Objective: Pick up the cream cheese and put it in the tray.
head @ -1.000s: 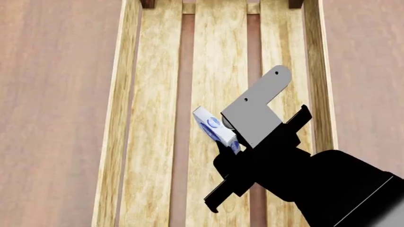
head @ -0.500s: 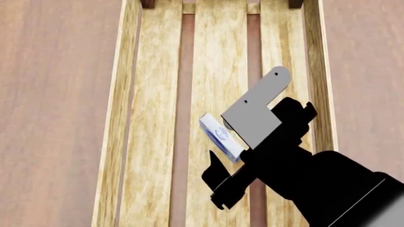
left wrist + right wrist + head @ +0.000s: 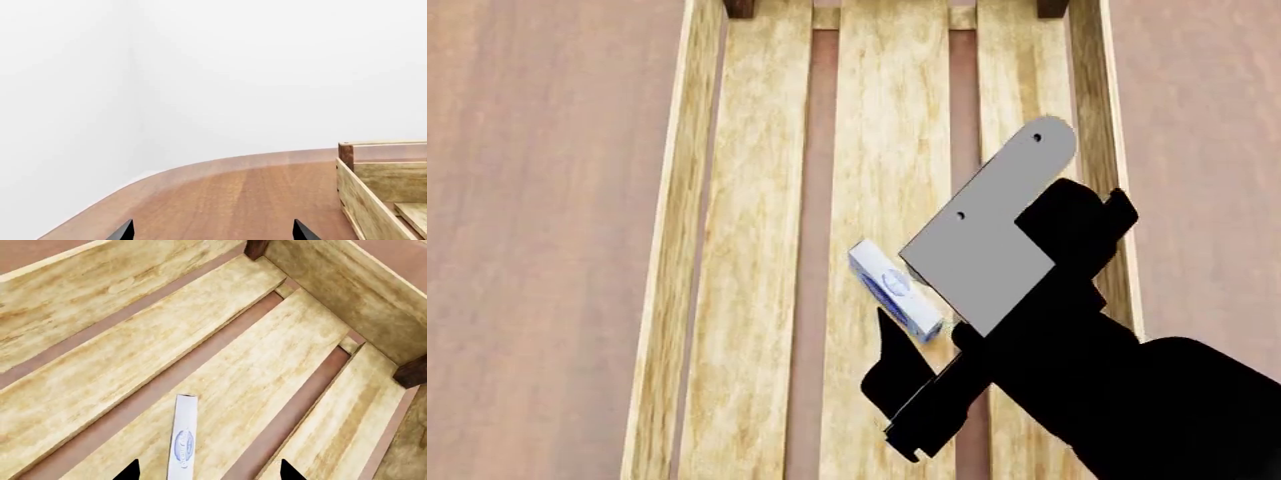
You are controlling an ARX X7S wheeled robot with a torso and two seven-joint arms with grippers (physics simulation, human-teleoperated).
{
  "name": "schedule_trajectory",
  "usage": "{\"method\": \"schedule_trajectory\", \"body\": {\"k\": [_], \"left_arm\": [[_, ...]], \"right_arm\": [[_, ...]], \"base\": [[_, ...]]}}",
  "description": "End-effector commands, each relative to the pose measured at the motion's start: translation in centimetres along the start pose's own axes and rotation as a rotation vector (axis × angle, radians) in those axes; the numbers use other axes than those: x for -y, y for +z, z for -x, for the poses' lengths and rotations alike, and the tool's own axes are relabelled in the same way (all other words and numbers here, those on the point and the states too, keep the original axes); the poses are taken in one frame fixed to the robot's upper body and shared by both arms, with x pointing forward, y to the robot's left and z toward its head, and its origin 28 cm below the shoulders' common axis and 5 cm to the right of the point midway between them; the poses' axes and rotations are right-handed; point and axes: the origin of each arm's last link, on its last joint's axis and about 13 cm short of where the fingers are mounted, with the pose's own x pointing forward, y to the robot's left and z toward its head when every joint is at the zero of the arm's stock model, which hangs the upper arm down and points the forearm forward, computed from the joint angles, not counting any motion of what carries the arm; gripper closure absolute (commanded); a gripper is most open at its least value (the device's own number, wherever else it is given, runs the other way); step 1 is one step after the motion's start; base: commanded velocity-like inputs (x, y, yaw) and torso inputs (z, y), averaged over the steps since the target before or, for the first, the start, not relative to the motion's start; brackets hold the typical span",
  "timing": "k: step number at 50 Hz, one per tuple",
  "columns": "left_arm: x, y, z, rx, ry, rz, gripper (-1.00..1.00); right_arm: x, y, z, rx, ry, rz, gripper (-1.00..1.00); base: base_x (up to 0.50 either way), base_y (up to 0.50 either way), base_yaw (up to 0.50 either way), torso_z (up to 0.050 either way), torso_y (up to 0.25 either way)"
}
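Note:
The cream cheese [image 3: 894, 290], a small white-and-blue box, rests on the middle floor plank of the light-wood tray [image 3: 674, 250], free of any finger. In the right wrist view the cream cheese [image 3: 182, 440] shows as a narrow white strip with a blue oval logo, between the two black fingertips but touching neither. My right gripper [image 3: 954, 275] is open just above and behind it, partly hidden by its grey camera plate; it also shows in the right wrist view [image 3: 208, 472]. My left gripper [image 3: 212, 232] is open and empty over the bare table, beside the tray [image 3: 363, 200].
The tray's dark corner posts [image 3: 256, 247] and end wall [image 3: 333, 270] stand beyond the box. The brown wooden table [image 3: 534, 240] lies on both sides of the tray. A white wall [image 3: 267, 75] rises behind the table's curved edge.
My right gripper has opened and let go of the cream cheese, which now lies on the middle plank. The gripper has drawn back a little to the right.

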Motion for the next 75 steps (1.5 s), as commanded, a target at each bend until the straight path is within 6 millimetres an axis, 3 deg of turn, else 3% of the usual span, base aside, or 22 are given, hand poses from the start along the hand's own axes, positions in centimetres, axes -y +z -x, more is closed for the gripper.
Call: {"method": "schedule_trajectory", "body": {"k": [1,17,27,39,51,54,61,64,65,66,68,69,71,75], "left_arm": [[0.1,-0.1,0.0,-0.004,-0.002,-0.001,-1.00],[0.0,0.0,-0.1,-0.005,0.001,0.002,-1.00],[-1.2,1.0,-2.0,0.008,0.039,0.020,-1.00],[-1.7,5.2,-8.9,0.082,0.000,-0.029,-1.00],[-0.2,9.9,-15.5,0.220,-0.036,-0.204,-1.00],[0.1,12.7,-17.3,0.245,-0.059,-0.180,-1.00],[-0.3,16.0,-19.9,0.298,-0.019,-0.226,-1.00],[-0.8,18.0,-20.8,0.324,0.001,-0.203,-1.00],[-1.1,18.9,-21.2,0.333,0.006,-0.197,-1.00],[-1.5,21.1,-22.1,0.342,0.035,-0.099,-1.00],[-1.4,23.3,-23.2,0.366,0.027,-0.087,-1.00],[-1.1,24.9,-24.8,0.327,0.042,-0.087,-1.00],[-1.2,29.8,-26.0,0.437,0.063,-0.095,-1.00],[-1.7,35.4,-26.8,0.495,0.120,-0.045,-1.00]], "right_arm": [[0.0,1.2,2.9,0.045,-0.026,0.044,-1.00],[-0.2,1.8,6.3,0.151,-0.113,0.078,-1.00],[-1.0,1.6,7.8,0.268,-0.188,0.059,-1.00],[-1.5,1.0,8.8,0.394,-0.318,0.024,-1.00],[-0.9,1.9,10.0,0.445,-0.414,0.024,-1.00],[-0.5,2.0,10.1,0.467,-0.449,0.002,-1.00],[0.3,2.6,11.2,0.529,-0.551,-0.031,-1.00],[1.3,3.5,11.6,0.580,-0.697,-0.041,-1.00],[1.9,4.2,11.7,0.591,-0.804,-0.027,-1.00],[3.0,5.4,11.7,0.592,-0.956,-0.036,-1.00],[4.3,8.3,13.1,0.665,-1.077,-0.025,-1.00],[5.0,10.0,13.5,0.660,-1.079,-0.046,-1.00],[6.4,13.7,16.2,0.731,-1.169,-0.018,-1.00],[7.7,17.5,19.9,0.798,-1.229,-0.025,-1.00]], "base": [[0.00,0.00,0.00,0.000,0.000],[0.00,0.00,0.00,0.000,0.000],[0.00,0.00,0.00,0.000,0.000],[0.00,0.00,0.00,0.000,0.000],[0.00,0.00,0.00,0.000,0.000],[0.00,0.00,0.00,0.000,0.000],[0.00,0.00,0.00,0.000,0.000],[0.00,0.00,0.00,0.000,0.000],[0.00,0.00,0.00,0.000,0.000],[0.00,0.00,0.00,0.000,0.000],[0.00,0.00,0.00,0.000,0.000],[0.00,0.00,0.00,0.000,0.000],[0.00,0.00,0.00,0.000,0.000],[0.00,0.00,0.00,0.000,0.000]]}}
